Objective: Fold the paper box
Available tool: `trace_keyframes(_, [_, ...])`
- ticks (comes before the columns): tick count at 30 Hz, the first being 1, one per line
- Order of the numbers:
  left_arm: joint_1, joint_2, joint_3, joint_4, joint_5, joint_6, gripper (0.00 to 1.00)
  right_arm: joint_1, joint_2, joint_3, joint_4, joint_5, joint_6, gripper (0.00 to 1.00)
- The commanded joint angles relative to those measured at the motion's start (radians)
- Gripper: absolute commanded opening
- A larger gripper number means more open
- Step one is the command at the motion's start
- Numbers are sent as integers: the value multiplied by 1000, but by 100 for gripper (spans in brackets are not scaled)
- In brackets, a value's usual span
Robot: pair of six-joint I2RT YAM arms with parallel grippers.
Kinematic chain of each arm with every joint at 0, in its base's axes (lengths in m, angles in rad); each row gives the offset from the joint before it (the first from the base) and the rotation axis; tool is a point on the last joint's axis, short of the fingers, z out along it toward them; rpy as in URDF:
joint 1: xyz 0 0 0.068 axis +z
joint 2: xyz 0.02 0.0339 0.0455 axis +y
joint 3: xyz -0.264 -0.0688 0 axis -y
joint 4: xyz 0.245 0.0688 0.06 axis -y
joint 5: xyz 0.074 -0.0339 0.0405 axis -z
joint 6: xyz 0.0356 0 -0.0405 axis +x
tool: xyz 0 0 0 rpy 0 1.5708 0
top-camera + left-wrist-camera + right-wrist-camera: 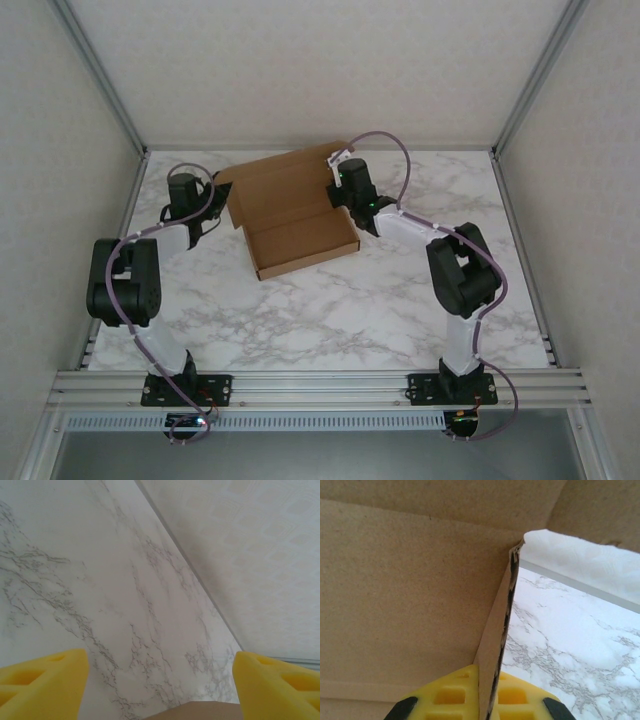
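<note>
Pinching the paper box [300, 238] wall, the right gripper [488, 696] sits largely cropped.

Bare marble table [330, 310] lies free in front of the paper box [300, 235]; enclosure walls [55, 180] hem both sides.

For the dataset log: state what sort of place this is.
Most likely a lab robot cell: a marble-patterned table enclosed by white panels on an aluminium frame, with the left arm and right arm bolted to its near rail, a paper box between them.
</note>
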Motion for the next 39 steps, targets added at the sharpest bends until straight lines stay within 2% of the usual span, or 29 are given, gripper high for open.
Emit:
trace_keyframes(1, [-28, -50, -11, 13, -10, 6, 77, 32, 26, 26, -4, 72, 43, 1])
trace_keyframes(4, [-20, -68, -8, -32, -45, 29, 79, 27, 7, 14, 5, 83, 22, 1])
trace_keyframes(8, [15, -99, -1, -98, -74, 67, 80, 20, -32, -20, 24, 23, -21, 1])
trace_keyframes(11, [40, -136, 11, -173, -118, 138, 80, 1, -57, -44, 33, -79, -58, 1])
trace_keyframes(13, [52, -175, 12, -215, -193, 203, 82, -19, -61, -41, 5, -158, -90, 2])
trace_keyframes(17, [86, -288, -64, -174, -307, 333, 85, -47, -71, -48, -22, -277, -160, 7])
trace_keyframes(21, [100, -368, -114, -134, -357, 392, 86, -78, -77, -48, -37, -371, -171, 12])
trace_keyframes(24, [98, -411, -126, -180, -413, 381, 85, -96, -74, -40, -41, -410, -173, 15])
trace_keyframes(26, [97, -450, -161, -198, -406, 383, 82, -108, -68, -23, -55, -441, -202, 13])
trace_keyframes(29, [96, -558, -267, -139, -396, 424, 81, -137, -53, 15, -81, -502, -258, 12])
trace_keyframes(32, [91, -599, -272, -236, -400, 429, 81, -184, -19, 80, -114, -605, -272, 12])
trace_keyframes(34, [79, -656, -335, -205, -345, 445, 79, -208, 7, 127, -141, -673, -278, 12])
trace_keyframes(36, [38, -692, -387, -169, -257, 506, 79, -221, 27, 159, -150, -703, -289, 12])
trace_keyframes(39, [-36, -755, -436, -148, -236, 581, 80, -232, 51, 187, -150, -747, -293, 12])
